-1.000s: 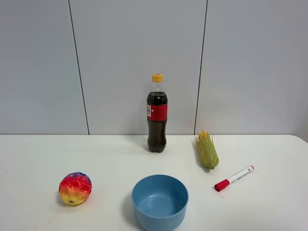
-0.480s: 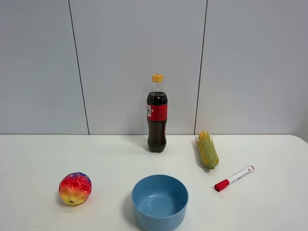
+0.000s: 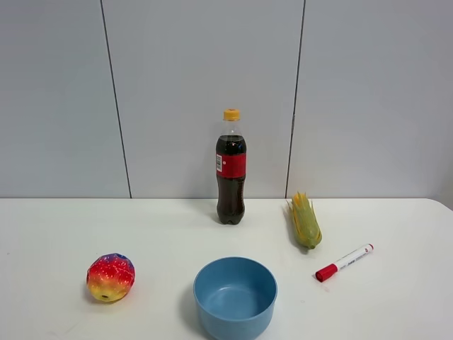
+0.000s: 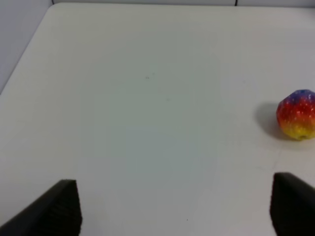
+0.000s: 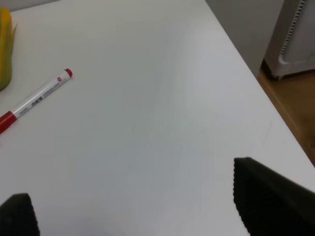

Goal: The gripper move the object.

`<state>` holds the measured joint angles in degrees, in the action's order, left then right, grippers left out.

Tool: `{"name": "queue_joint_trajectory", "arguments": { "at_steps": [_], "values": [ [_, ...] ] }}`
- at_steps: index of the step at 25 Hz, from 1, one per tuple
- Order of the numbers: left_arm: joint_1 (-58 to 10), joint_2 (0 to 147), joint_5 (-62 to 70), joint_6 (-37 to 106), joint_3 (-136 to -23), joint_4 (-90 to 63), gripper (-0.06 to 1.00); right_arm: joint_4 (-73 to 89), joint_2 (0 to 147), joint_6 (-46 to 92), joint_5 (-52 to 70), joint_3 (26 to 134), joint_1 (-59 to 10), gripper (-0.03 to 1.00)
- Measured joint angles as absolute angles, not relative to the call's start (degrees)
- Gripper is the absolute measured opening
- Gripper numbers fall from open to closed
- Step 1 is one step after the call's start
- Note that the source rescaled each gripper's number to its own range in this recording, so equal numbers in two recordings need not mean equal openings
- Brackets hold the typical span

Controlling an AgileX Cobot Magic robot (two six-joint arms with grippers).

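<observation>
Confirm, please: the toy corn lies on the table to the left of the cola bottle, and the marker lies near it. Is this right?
Not quite. The toy corn lies to the right of the cola bottle, not the left, as the exterior high view shows. The marker does lie near it on the table.

Corn cob (image 5: 4, 46) cut at 9 o'clock edge; end effector (image 5: 130, 196) fingertips only, cropped below.

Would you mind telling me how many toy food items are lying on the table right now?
2. The toy corn cob lies right of the cola bottle, just behind the marker. The round multicoloured fruit toy sits front left, left of the blue bowl. Nothing appears hidden.
</observation>
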<state>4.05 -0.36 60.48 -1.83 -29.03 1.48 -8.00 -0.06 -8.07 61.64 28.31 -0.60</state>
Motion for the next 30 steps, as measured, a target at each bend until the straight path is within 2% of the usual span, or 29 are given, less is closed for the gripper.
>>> {"name": "queue_joint_trajectory", "arguments": {
  "at_steps": [4,30],
  "values": [
    [4.05,-0.36,60.48,-1.83,-29.03,1.48,1.00,-8.02,-0.06,-8.07,61.64,28.31,1.36,0.64],
    [4.05,-0.36,60.48,-1.83,-29.03,1.48,1.00,-8.43,-0.06,-8.03,61.64,28.31,1.36,0.64]
  ]
}}
